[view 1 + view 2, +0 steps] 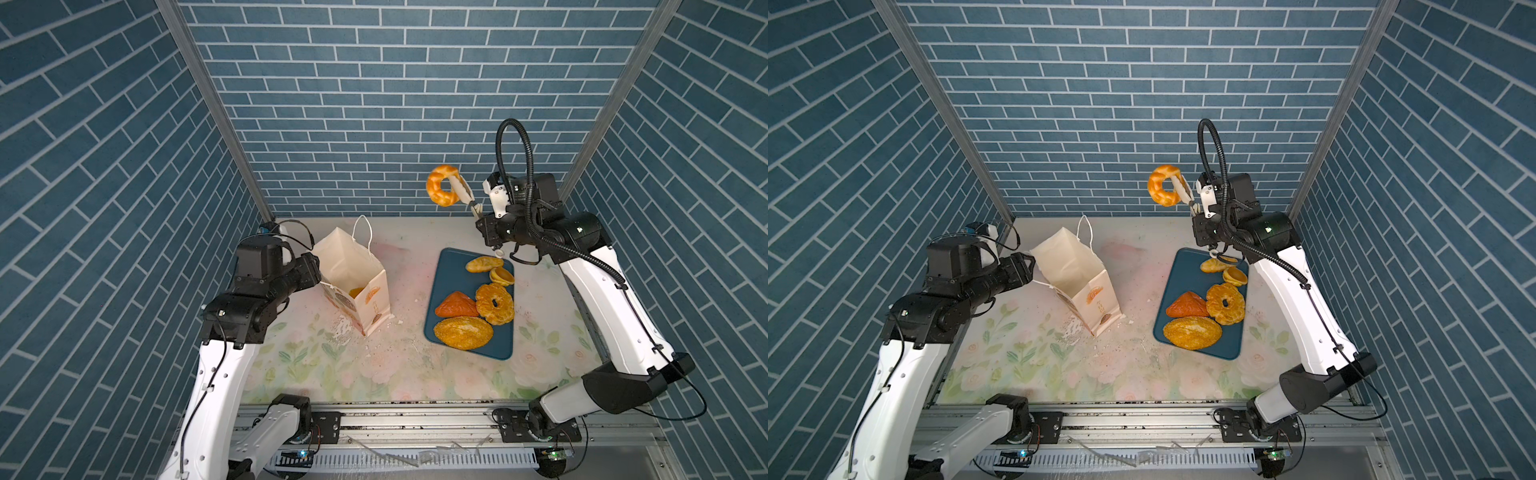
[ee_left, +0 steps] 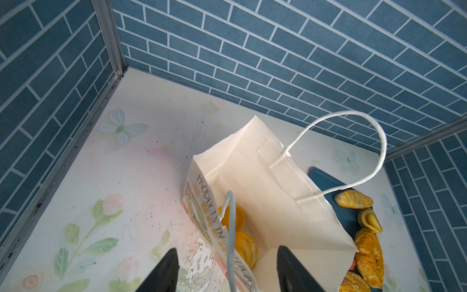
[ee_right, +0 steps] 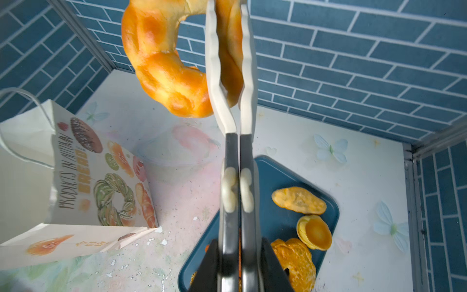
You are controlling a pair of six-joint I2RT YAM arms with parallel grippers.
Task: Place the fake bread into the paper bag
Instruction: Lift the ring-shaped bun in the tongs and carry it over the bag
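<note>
Above tray point(image 1: 449, 291), right hand point(image 3: 240, 242) closed round tongs point(image 3: 214, 75)

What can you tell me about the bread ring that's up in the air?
The bread ring is a glossy, golden-orange twisted loop with a hole in the middle. It is paler along its top and looks like soft plastic or foam. It hangs tilted high above the table, near the back wall, with its hole facing the top cameras. White tongs pinch one side, one blade reaching through the hole. Nothing else touches it.
</note>
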